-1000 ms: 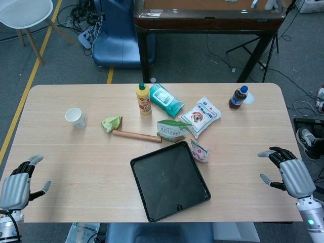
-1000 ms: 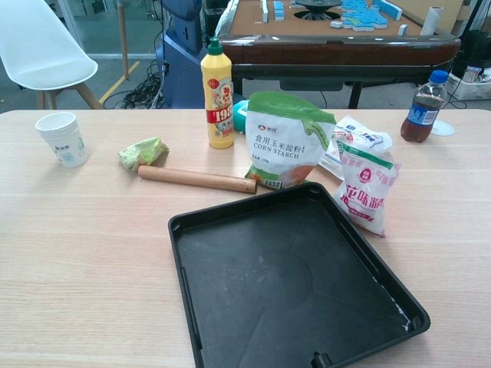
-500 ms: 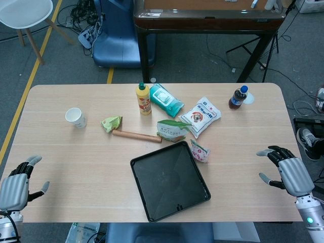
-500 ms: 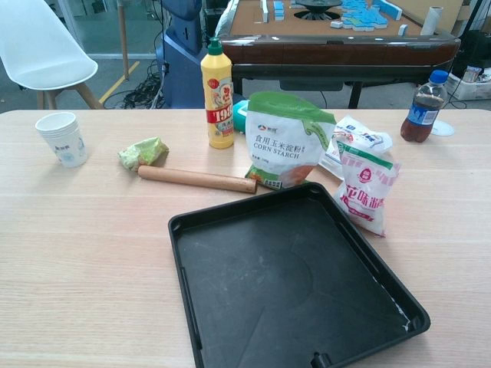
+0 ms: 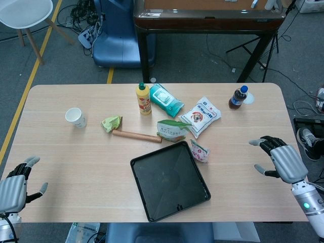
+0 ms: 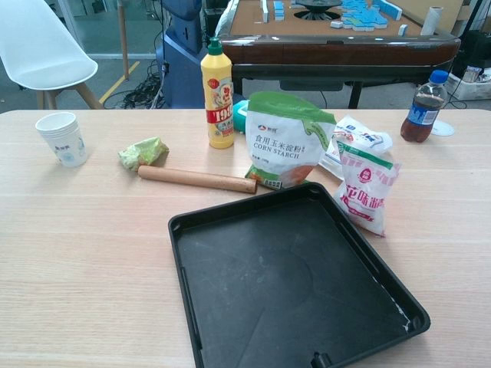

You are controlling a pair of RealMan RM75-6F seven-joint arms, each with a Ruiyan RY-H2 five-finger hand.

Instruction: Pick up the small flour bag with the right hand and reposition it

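Observation:
The small flour bag (image 5: pixel 199 151) (image 6: pixel 368 195), white with pink print and a green top, lies just off the black tray's (image 5: pixel 152 205) right rim. My right hand (image 5: pixel 281 159) hovers near the table's right edge, well to the right of the bag, with its fingers spread and nothing in them. At the table's front left corner my left hand (image 5: pixel 15 187) is also open and holds nothing. Neither hand shows in the chest view.
Behind the tray (image 6: pixel 188 299) stand a green corn starch bag (image 6: pixel 288 139), a larger white bag (image 5: pixel 201 116), a wipes pack (image 5: pixel 165 100), a yellow bottle (image 6: pixel 218 93), a rolling pin (image 6: pixel 197 179), a crumpled green wrapper (image 6: pixel 143 152), a paper cup (image 6: pixel 63 139) and a cola bottle (image 6: pixel 424 107).
My right hand has moved a little left and up, towards the table's middle. My left hand has hardly moved. The objects have not moved.

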